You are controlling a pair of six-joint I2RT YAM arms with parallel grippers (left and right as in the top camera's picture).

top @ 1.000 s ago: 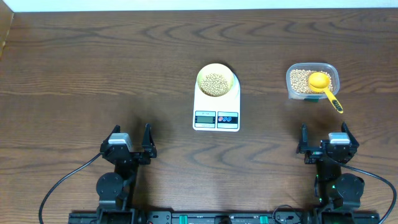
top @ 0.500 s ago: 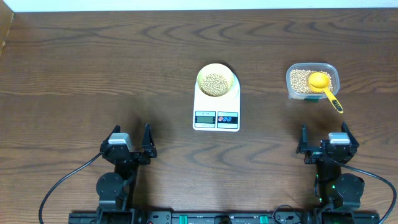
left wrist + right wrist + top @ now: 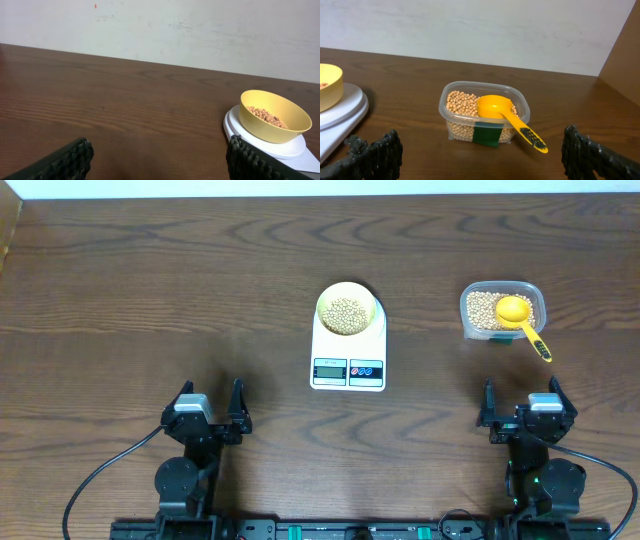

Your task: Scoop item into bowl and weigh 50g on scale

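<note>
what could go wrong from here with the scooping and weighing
The scoop lies in the tub with its handle jutting over the rim; a clumsy grab by the open right gripper could tip the tub and spill beans.
The bowl on the scale already holds beans, and the display is too small to read, so a full scoop might overshoot.
Bumping the bowl while pouring could shift it.
</note>
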